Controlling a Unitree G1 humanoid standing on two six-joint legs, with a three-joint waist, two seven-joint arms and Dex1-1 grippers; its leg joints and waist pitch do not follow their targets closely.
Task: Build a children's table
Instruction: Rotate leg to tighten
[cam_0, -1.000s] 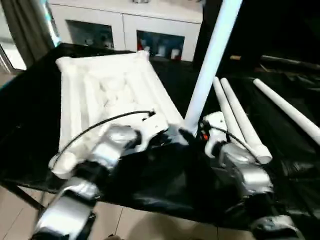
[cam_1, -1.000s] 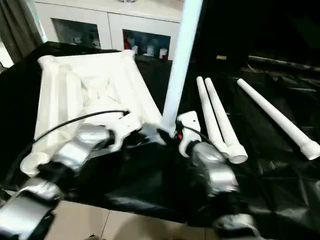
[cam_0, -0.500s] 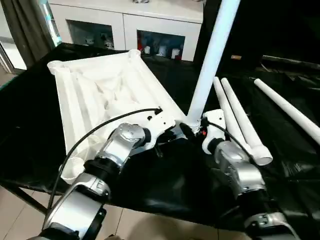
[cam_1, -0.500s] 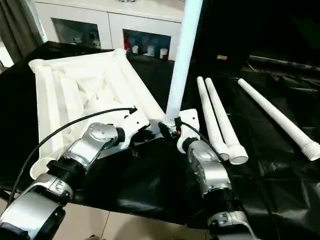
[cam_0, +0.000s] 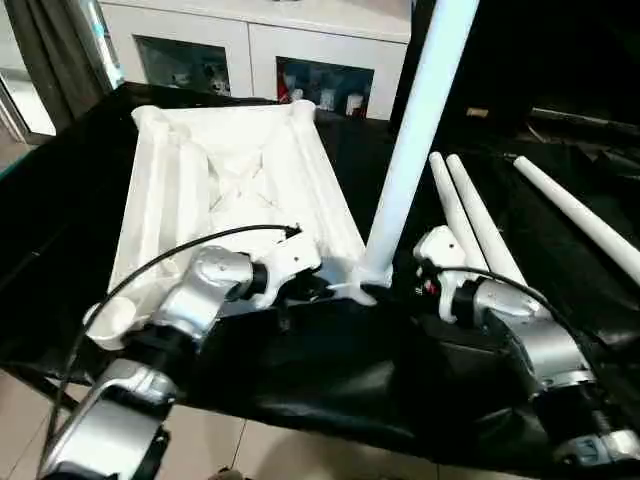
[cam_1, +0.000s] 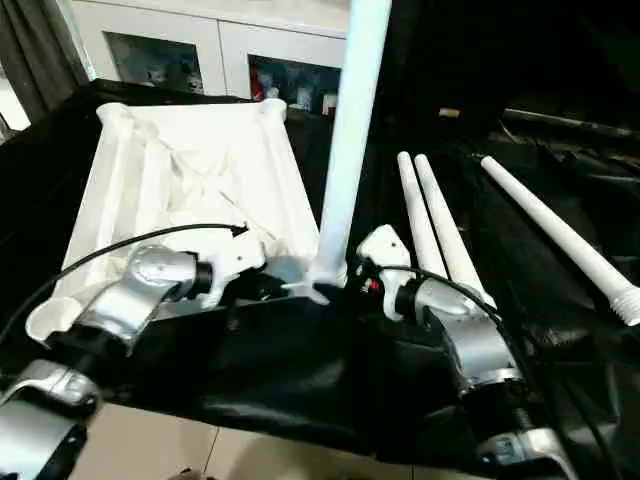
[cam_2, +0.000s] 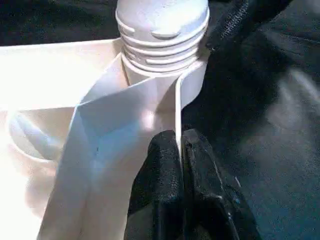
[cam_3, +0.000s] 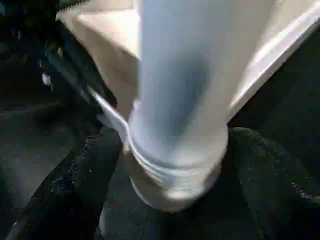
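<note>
Left end effector (cam_2: 180, 165): fingers together, pinching the tabletop (cam_0: 230, 190) rim at its near corner, by the worktop (cam_0: 330, 370) front edge. Right end effector (cam_3: 165, 165): fingers apart, flanking the upright leg (cam_0: 415, 140) in that corner's socket. Step: seating the first leg. Next: likely fetch one of the spare legs (cam_0: 480, 230) lying towards the worktop's right.
</note>
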